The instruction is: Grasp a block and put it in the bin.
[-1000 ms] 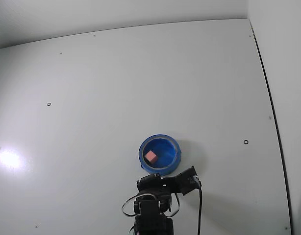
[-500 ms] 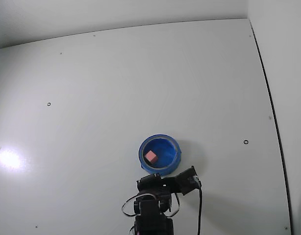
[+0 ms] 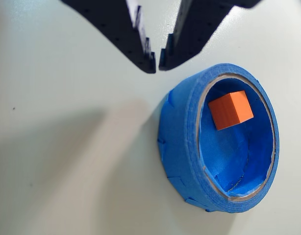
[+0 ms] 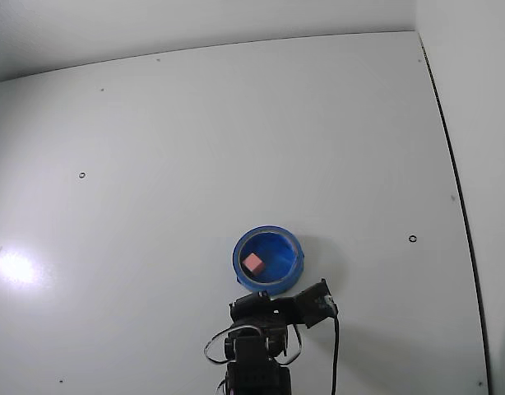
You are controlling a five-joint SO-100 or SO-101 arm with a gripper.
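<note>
Inside the bin [image 3: 182, 147] — a shallow round blue bowl with a paler rim — the block [image 3: 230, 109] lies on the floor of the bowl, against the inner wall on the side that the wrist view shows uppermost. It leans on nothing else and nothing holds it; one corner points toward the bowl's middle, which suggests it came to rest loosely, not by careful placing. In the fixed view the same block [image 4: 252, 263] sits left of the bowl's centre, well within the rim of the bin [image 4: 295, 247].

Outside the bin, just beside its rim in the wrist view, the gripper [image 3: 157, 61] hangs over bare table [image 3: 57, 147]. Its two dark fingers are nearly together, only a thin slit between the tips, and nothing is between them — it is closed and empty. It touches neither bowl nor block.

The arm [image 4: 261, 346] stands folded at the near edge of the bin in the fixed view, low and compact. That posture reads as a parked one: with the block already in the bowl, the task looks done, and the hand has no reason to be over the opening.
</note>
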